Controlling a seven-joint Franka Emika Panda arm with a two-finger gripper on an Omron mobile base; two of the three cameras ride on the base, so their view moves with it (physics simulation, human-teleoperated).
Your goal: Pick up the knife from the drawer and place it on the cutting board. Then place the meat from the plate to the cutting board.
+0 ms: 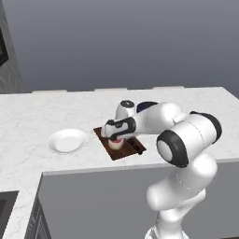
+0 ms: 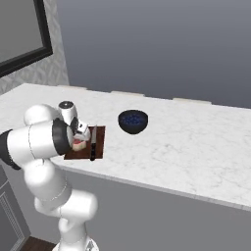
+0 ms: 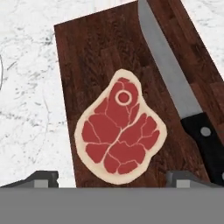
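You've got the meat (image 3: 119, 131) lying flat on the cutting board (image 3: 96, 52), with the gripper (image 3: 114, 179) right above it. The two fingertips (image 3: 41, 178) sit wide apart, one off each side of the cut, so the pincer is spread and clamped on nothing. The hand view doesn't settle whether the tips touch the board.

The knife (image 3: 175, 92) is on the board too, just beside the meat but not touching it. In the hand view its grey blade runs up toward the top edge and its black handle comes down toward the lower right. So its long axis lies along the board's long side. In the right base view the knife (image 2: 93, 145) lies along the board's side nearer the blue bowl (image 2: 133, 121).

The meat's long axis tilts slightly: the narrow lobe with the pale ring points up and a bit right, the broad end points toward the fingertips. The white plate (image 1: 67, 140) sits bare on the counter (image 1: 196, 100), near the board but apart from it.

Handling, as a judgement: treat the meat as soft, light and likely slick. Squeeze across the narrow waist, not the broad end, and go gently or it slips. The knife looks stiff and thin, so take it by the handle, across its width.

Both items look placed, and you likely only need to lift clear.
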